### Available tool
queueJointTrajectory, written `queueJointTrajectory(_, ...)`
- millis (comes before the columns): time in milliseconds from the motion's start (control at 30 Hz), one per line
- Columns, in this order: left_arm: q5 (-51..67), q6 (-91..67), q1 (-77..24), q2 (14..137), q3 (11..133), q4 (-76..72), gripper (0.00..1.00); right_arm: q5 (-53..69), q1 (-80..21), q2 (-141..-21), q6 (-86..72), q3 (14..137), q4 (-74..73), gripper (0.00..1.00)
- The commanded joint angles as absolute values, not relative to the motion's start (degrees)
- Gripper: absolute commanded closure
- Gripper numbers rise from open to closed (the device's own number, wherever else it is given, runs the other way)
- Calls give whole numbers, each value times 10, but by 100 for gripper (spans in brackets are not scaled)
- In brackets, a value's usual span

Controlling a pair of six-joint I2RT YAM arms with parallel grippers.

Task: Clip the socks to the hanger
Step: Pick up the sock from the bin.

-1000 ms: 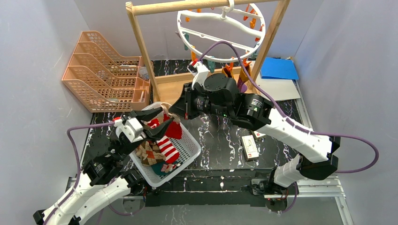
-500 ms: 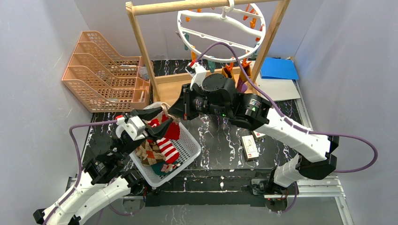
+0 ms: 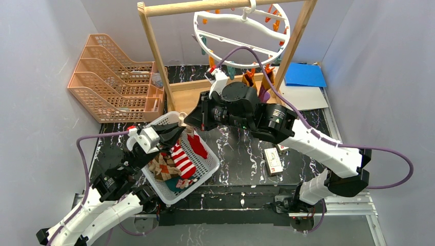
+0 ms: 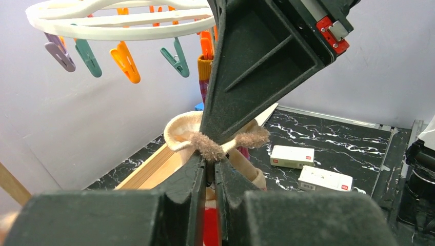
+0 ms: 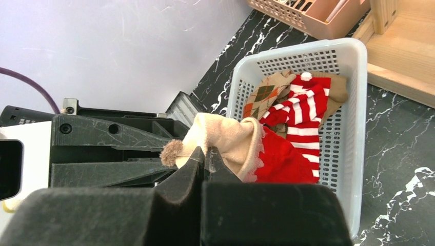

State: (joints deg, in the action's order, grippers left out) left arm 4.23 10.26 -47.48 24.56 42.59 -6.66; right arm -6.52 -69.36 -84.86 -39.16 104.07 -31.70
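Both grippers hold one red sock [image 3: 197,146] with a beige cuff [image 5: 233,141] and brown pompoms [image 4: 210,146] above the white basket [image 3: 210,164]. My left gripper [image 3: 177,130] is shut on the cuff [image 4: 179,128], as the left wrist view [image 4: 208,164] shows. My right gripper [image 3: 187,120] is shut on the same cuff from the opposite side [image 5: 205,156]. A red and white striped sock [image 3: 182,161] and an argyle sock [image 3: 164,166] lie in the basket. The white ring hanger [image 3: 241,31] hangs behind with orange and teal clips [image 4: 125,61]. A maroon sock with an orange cuff [image 3: 264,84] hangs from it.
The wooden rack [image 3: 154,46] carries the hanger. A peach tray organiser [image 3: 113,77] stands at the back left. Two white boxes [image 3: 273,161] lie on the black marble table right of the basket. Blue paper [image 3: 305,74] lies at the back right.
My left gripper was open around the sock and has shut on its cuff. The red sock body has swung to the right. The right arm has hardly moved.
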Motion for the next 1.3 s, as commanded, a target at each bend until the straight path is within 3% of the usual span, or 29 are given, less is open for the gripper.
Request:
queueJointTrajectory(0,39,100,-477,235,437,-76,96,-131,-694,-820,-387,1029,-307,99)
queueJointTrajectory(300,36,95,-477,235,439,-61,100,-189,-694,-822,-372,1038,-346,99)
queueJointTrajectory(667,8,72,-476,273,459,-45,100,-164,-694,-823,-334,1057,-363,99)
queueJointTrajectory(767,8,70,-477,286,469,-38,100,-193,-694,-814,-323,1065,-384,84)
queueJointTrajectory(933,-10,64,-477,291,466,-51,100,-198,-694,-796,-306,1053,-379,43)
queueJointTrajectory(1067,-35,62,-477,294,465,-63,100,-197,-694,-784,-281,1050,-377,32)
queueJointTrajectory(1267,-85,41,-477,303,453,-66,100,-250,-694,-746,-256,1007,-363,29)
